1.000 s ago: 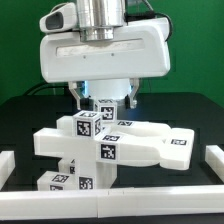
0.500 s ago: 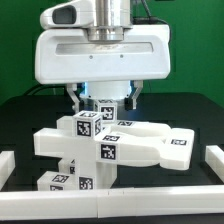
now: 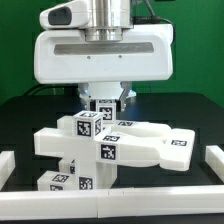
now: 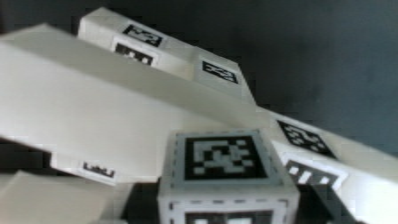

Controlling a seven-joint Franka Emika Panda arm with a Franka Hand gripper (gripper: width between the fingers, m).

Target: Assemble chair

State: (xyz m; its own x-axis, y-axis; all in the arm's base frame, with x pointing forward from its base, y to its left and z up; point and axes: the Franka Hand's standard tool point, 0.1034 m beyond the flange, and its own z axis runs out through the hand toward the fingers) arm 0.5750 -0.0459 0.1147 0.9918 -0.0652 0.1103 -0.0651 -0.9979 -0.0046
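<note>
The gripper [image 3: 104, 97] was closed around a tagged white post [image 3: 105, 106] (top end only) standing behind the stacked chair parts [image 3: 110, 146] on the black table [image 3: 190, 112]

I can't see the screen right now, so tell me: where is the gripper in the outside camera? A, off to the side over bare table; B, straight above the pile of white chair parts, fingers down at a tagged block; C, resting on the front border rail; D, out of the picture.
B: the gripper hangs straight over the chair parts, its fingers either side of the top tagged block.
</note>
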